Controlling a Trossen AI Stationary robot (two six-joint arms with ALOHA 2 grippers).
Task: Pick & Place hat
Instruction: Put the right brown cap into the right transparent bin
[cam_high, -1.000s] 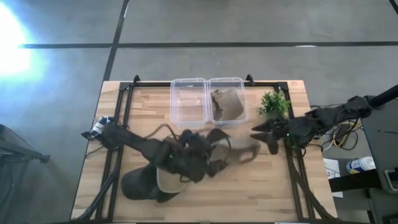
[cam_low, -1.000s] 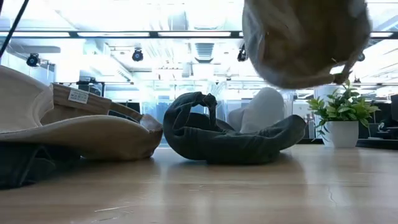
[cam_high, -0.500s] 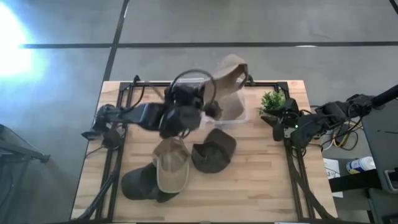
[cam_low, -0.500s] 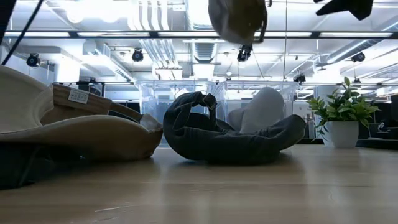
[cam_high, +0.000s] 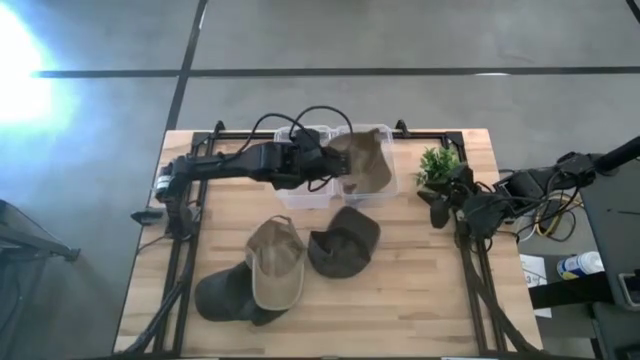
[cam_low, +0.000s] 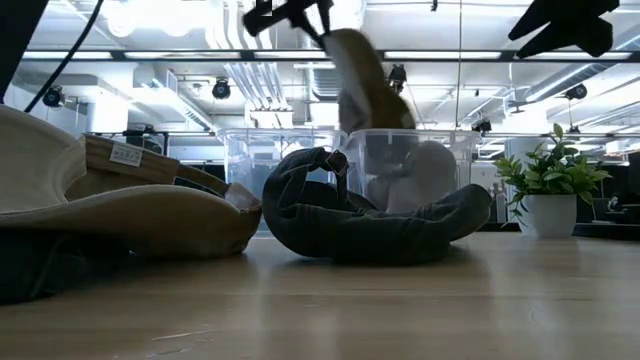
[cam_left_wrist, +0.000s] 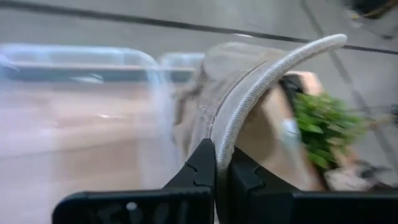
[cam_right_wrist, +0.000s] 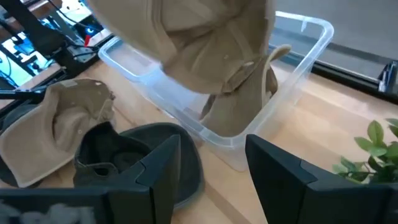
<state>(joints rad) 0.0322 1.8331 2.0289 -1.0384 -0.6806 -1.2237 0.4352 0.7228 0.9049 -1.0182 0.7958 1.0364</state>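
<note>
Cap (cam_high: 362, 158) — soft tan cloth | left gripper (cam_left_wrist: 221, 163) pinching curved brim

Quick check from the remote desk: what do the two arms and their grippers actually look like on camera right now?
Both arms are dark, near black, built from slim jointed segments. Black cables loop above the left arm, and a cable bundle trails off the right arm. The left gripper has two dark, flat, angular fingers on a black bar with a small pale dot. The right gripper has broader dark, slab-like fingers. No lettering visible.
</note>
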